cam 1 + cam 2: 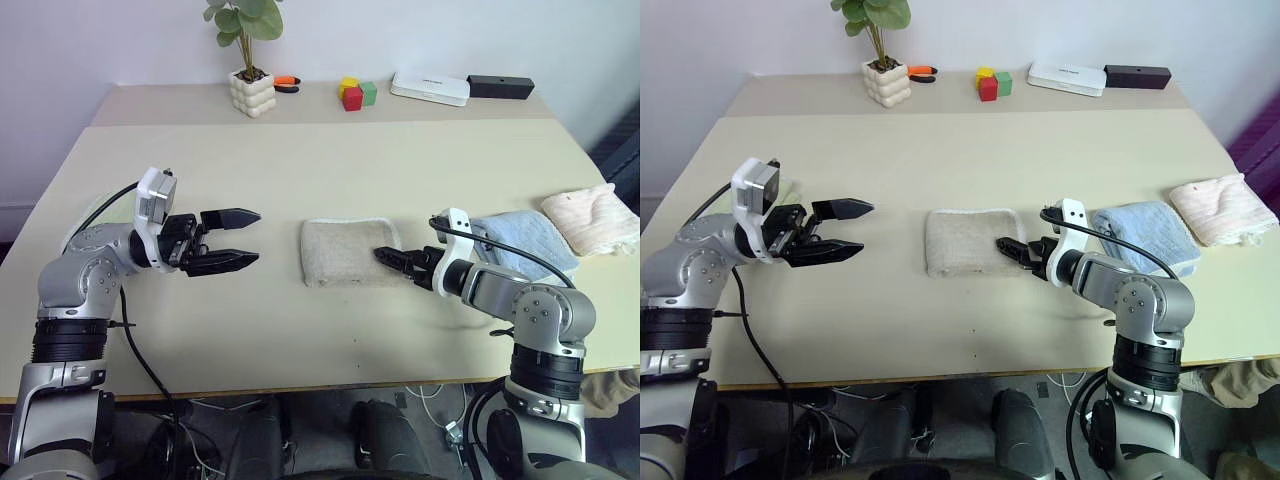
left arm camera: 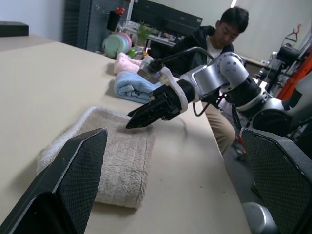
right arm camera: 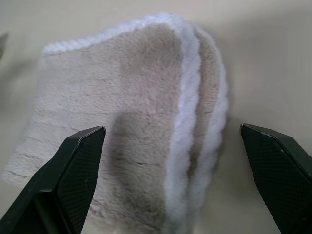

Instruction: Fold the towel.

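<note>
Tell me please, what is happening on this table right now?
A two-armed robot is folding the beige towel, which already lies folded in layers on the table. The right gripper hovers open at the towel's right edge, holding nothing. The left gripper is open, off to the towel's left. A light blue towel and a pink one lie aside.

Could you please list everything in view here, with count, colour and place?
towel: one, beige, folded at table centre
blue towel: one, light blue, folded, right of it
pink towel: one, pale pink, near right table edge
potted plant: one, green in white pot, far side
blocks: three, yellow, red, green, far side
white box: one, far right
black box: one, beside it
person: one, dark top, seated off the table's right side
left hand: black, open, left of towel
right hand: black, open, over towel's right edge
</note>
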